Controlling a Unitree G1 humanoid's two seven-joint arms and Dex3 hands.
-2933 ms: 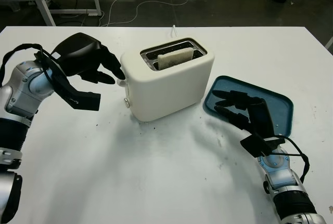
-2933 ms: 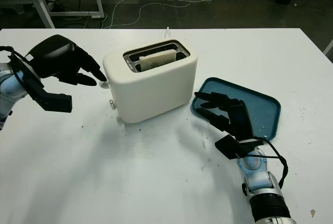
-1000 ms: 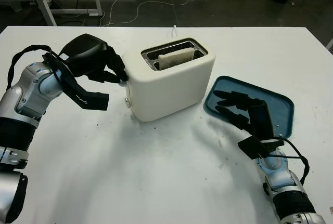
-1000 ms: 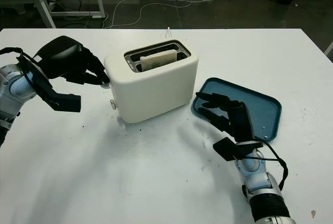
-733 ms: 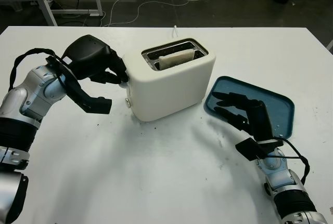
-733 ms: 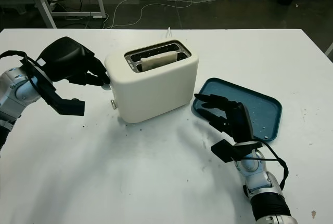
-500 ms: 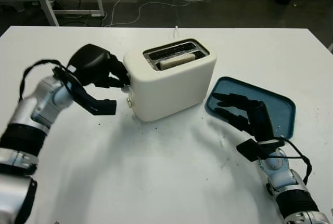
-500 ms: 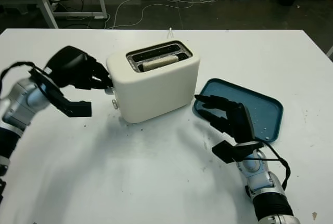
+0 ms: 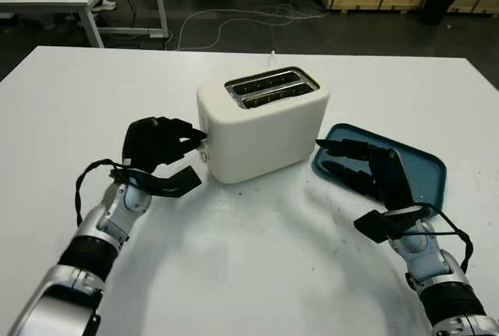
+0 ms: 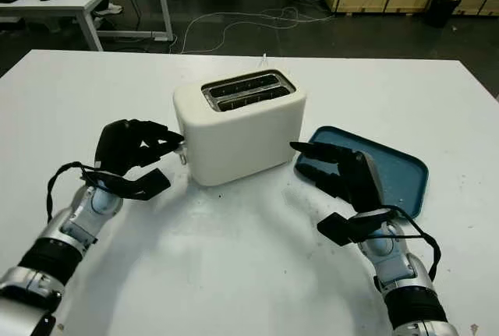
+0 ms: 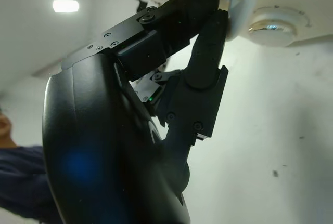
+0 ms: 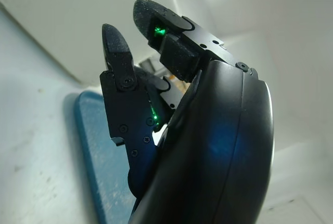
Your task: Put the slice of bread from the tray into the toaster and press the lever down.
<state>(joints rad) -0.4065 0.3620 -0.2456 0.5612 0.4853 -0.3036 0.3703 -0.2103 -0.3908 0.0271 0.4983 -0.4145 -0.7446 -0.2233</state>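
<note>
The white toaster (image 9: 265,125) stands mid-table with its two slots (image 9: 271,87) dark; the bread sits down inside them, out of sight. My left hand (image 9: 195,143) is at the toaster's left end, its fingers (image 11: 208,42) curled on the white lever (image 11: 237,15), which sits low beside the round knob (image 11: 272,26). My right hand (image 9: 360,166) is open, hovering over the near left edge of the blue tray (image 9: 425,166), which is bare.
The toaster's white cord (image 9: 272,57) runs off the table's far edge. Bare white tabletop lies in front of the toaster and to its left. A person's blue sleeve (image 11: 21,195) shows in the left wrist view.
My left hand has dropped lower with the lever, and the bread has sunk from standing above the slot to inside it. The right hand has stayed over the tray.
</note>
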